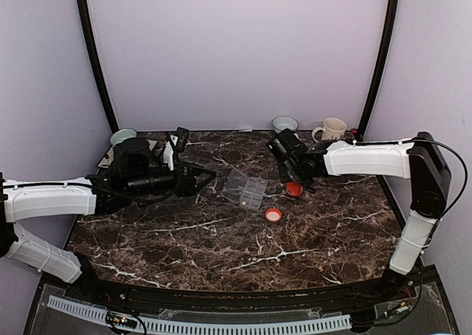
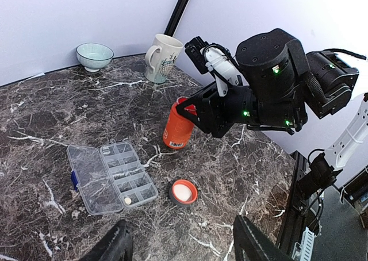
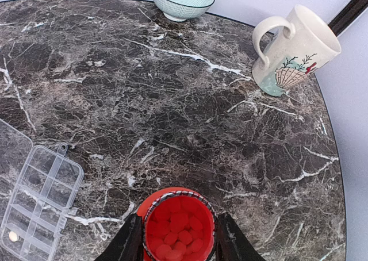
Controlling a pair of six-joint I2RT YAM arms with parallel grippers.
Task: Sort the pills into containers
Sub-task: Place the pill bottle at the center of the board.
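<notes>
The organiser box [image 1: 245,188] lies open in the middle of the table [image 1: 184,239], the bottle [image 1: 294,189] to its right and the loose cap [image 1: 273,215] nearer the arms, between the two. At the far edge a bowl [image 1: 285,123] stands behind the bottle with a mug [image 1: 332,130] just right of it; a second bowl [image 1: 123,136] sits far left.

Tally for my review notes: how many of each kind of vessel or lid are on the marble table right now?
Bowls: 2, back left and back centre
Mug: 1
Pill bottle: 1
Loose cap: 1
Organiser box: 1
Total: 6
</notes>
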